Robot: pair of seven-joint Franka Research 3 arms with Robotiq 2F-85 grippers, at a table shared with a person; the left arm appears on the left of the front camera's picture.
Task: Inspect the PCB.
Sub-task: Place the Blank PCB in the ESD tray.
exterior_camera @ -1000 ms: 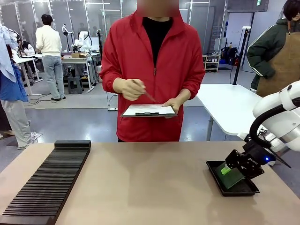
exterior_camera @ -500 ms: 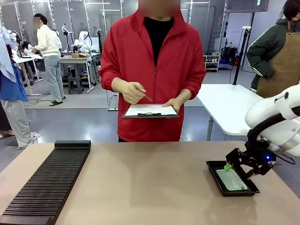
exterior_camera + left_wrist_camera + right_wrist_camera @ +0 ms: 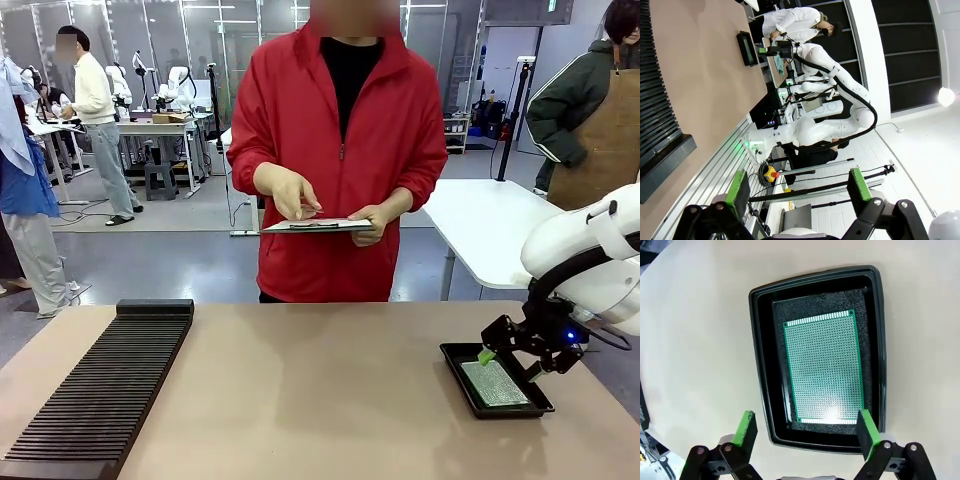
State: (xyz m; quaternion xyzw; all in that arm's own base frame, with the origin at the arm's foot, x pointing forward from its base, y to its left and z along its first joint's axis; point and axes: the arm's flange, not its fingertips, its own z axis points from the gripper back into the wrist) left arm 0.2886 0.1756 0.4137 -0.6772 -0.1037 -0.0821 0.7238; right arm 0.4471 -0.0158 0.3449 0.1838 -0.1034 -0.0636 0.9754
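We see the PCB (image 3: 823, 367) lying flat inside the tray (image 3: 762, 365), which sits near the table's (image 3: 320, 390) right edge. Our right gripper (image 3: 802, 432) hovers above the tray's near rim, fingers spread wide and empty. Our left gripper (image 3: 796, 186) is also spread, holding nothing, away from the table. The board lies close to the tray walls, so we judge a descending finger could strike the rim, or tip and shove the tray instead of catching the thin edge.
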